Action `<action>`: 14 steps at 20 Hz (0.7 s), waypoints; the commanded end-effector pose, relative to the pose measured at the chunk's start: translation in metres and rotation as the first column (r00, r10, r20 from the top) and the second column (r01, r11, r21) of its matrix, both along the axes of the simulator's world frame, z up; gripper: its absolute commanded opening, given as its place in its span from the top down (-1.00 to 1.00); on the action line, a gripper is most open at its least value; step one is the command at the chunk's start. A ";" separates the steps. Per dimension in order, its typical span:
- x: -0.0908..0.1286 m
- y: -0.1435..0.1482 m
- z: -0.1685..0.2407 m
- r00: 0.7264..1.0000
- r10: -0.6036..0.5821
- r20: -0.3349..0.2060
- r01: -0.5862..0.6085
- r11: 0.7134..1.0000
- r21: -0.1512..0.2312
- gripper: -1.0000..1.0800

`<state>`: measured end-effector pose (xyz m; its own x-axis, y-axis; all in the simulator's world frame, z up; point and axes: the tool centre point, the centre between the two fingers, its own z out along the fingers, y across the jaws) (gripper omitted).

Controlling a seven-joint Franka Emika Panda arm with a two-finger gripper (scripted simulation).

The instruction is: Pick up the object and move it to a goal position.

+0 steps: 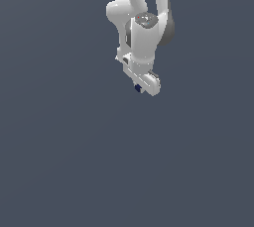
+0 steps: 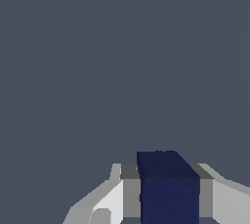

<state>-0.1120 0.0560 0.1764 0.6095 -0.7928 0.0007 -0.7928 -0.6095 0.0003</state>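
Observation:
The object (image 1: pixel 137 88) is a tiny dark navy-blue piece seen just under the white hand in the exterior view. In the wrist view it (image 2: pixel 168 189) looks blocky, with flat faces, and sits between the two grey fingers (image 2: pixel 130 196). My gripper (image 1: pixel 139 89) is shut on it, with the pads against both of its sides, and holds it up in the air in the upper middle of the exterior view. The gripper (image 2: pixel 169 203) shows only at the edge of the wrist view. No goal marker shows in either view.
The white arm (image 1: pixel 144 28) reaches down from the top of the exterior view. Around it there is only a plain dark grey-blue background (image 1: pixel 59 161), with no other objects, edges or containers in sight.

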 end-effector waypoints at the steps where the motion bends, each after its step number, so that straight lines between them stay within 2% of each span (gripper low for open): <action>1: -0.005 0.011 0.027 1.000 -0.001 0.000 0.001 1.000 -0.002 1.00; 14: -0.022 0.061 0.137 1.000 0.001 0.000 -0.001 1.000 -0.002 1.00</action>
<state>-0.1322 0.1127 0.3034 0.6102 -0.7923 0.0030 -0.7923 -0.6102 -0.0001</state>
